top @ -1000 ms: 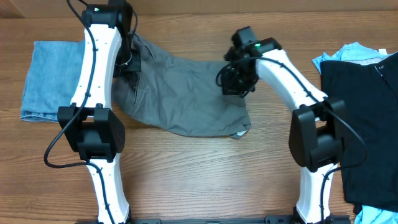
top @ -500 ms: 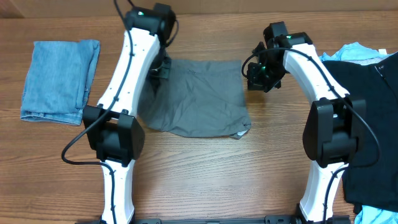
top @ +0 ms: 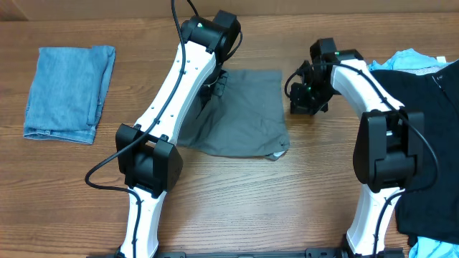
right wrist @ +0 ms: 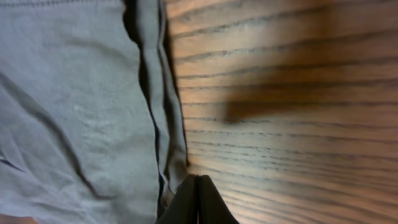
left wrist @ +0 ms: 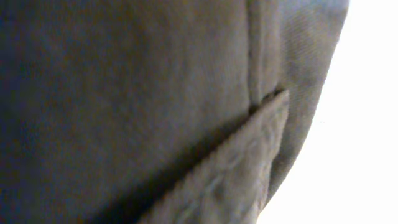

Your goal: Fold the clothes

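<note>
The mid-grey shorts (top: pixel 247 115) lie in the middle of the table, partly folded into a rough rectangle. My left gripper (top: pixel 214 84) is at their left part. Its wrist view is filled with close grey fabric and a pocket flap (left wrist: pixel 236 162), its fingers are hidden, and it seems shut on the cloth. My right gripper (top: pixel 305 97) is just off the shorts' right edge. In the right wrist view its fingertips (right wrist: pixel 198 186) are pressed together and empty, beside the hem (right wrist: pixel 155 106) on bare wood. A black garment (top: pixel 423 129) and a light-blue one (top: pixel 405 61) lie at the right.
A folded blue denim piece (top: pixel 68 93) lies at the far left. The black garment reaches the table's right edge, with more light-blue cloth (top: pixel 434 247) at the bottom right corner. Bare wood (top: pixel 244 201) shows in front of the shorts.
My left gripper has swept right across the shorts, carrying their left side over into a narrower shape. My right gripper has moved right, off the shorts and onto bare wood.
</note>
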Robot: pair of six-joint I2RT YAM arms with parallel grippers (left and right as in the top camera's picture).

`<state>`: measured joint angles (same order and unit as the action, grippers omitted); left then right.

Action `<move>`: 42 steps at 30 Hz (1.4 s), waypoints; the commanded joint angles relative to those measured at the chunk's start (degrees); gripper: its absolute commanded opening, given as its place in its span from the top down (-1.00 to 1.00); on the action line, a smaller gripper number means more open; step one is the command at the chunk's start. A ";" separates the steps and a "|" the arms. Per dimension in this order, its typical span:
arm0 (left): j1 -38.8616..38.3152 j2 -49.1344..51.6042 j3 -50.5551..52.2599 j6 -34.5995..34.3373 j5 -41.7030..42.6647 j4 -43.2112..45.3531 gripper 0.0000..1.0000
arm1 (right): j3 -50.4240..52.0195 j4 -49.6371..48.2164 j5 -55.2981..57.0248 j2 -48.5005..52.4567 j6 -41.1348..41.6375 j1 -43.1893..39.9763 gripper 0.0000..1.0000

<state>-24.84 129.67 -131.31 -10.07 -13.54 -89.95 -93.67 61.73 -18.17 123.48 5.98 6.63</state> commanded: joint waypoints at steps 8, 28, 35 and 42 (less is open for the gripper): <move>-1.14 -0.13 -1.70 -0.26 6.88 1.90 0.88 | 8.70 -7.56 -7.65 -2.23 -0.26 0.11 0.92; -4.96 -0.13 -1.70 -0.24 9.14 3.85 0.85 | 11.13 -10.91 -7.85 -2.23 -0.24 3.56 0.92; -5.40 -0.13 -1.70 -0.24 9.99 4.74 0.79 | 11.13 -10.91 -7.82 -2.23 -0.24 3.56 0.92; -5.62 -0.13 -1.70 -0.24 13.60 6.19 0.02 | 11.13 -10.75 -7.82 -2.23 -0.24 3.56 0.92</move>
<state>-29.65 129.67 -131.31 -10.57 -2.07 -84.14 -83.57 50.96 -25.71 122.72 5.98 9.52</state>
